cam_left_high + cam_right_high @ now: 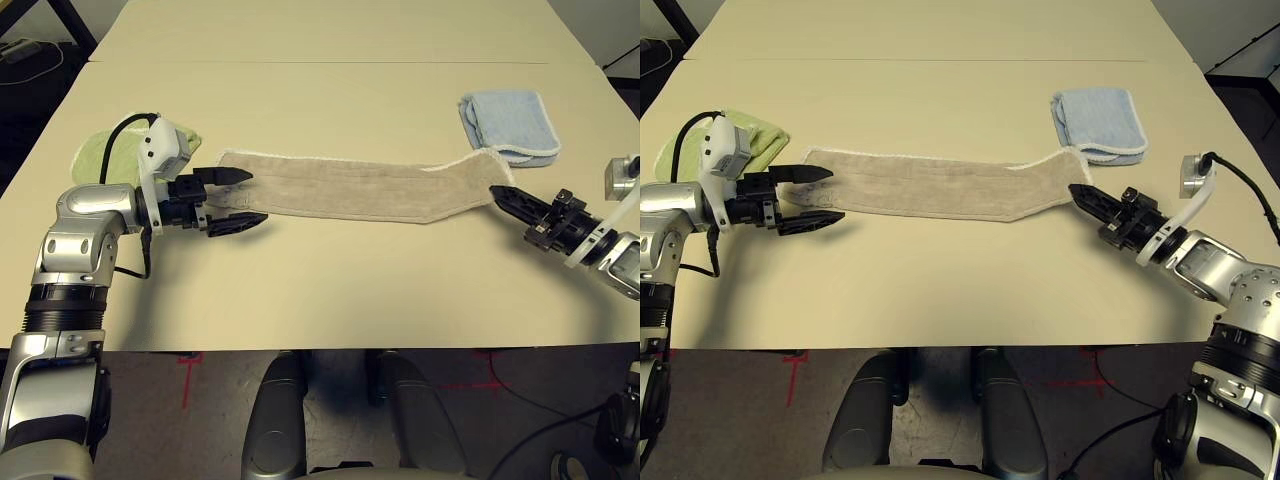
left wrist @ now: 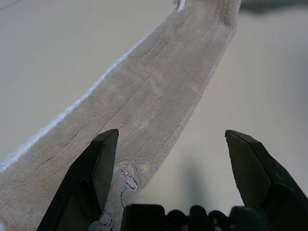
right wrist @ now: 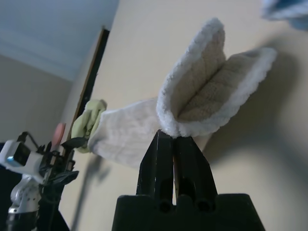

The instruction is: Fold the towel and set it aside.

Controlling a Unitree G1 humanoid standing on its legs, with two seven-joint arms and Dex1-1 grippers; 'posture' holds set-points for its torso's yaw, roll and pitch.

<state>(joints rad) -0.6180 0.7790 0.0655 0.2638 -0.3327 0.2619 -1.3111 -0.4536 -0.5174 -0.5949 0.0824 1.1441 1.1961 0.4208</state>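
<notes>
1. Across the middle of the cream counter (image 1: 330, 290), the beige towel (image 1: 350, 190) is lying as a long, narrow strip folded lengthwise, running from the robot's left to its right, with white stitched edging showing along its far edge.
2. At the strip's left end, the left claw (image 1: 232, 200) is sitting with its two black fingers spread wide apart. One finger is hovering over the towel's end and the other is hovering above the bare counter just beside the near edge. The claw is gripping nothing.
3. Seen from the left wrist, a small embroidered logo (image 2: 126, 179) is showing on the towel just beside the finger that is over the cloth.
4. At the strip's right end, the right claw (image 1: 1085, 198) is pinching the towel's corner, with both fingers pressed tightly together on the cloth.
5. Seen from the right wrist, the pinched end (image 3: 202, 91) is standing up from the fingertips as two curled layers with white edging, clear of the counter.
6. Just behind the left claw, a light green folded towel (image 1: 105, 155) is lying on the counter, partly hidden by the arm.
7. Just beyond the strip's right end, a light blue folded towel (image 1: 510, 125) is lying flat on the counter.
</notes>
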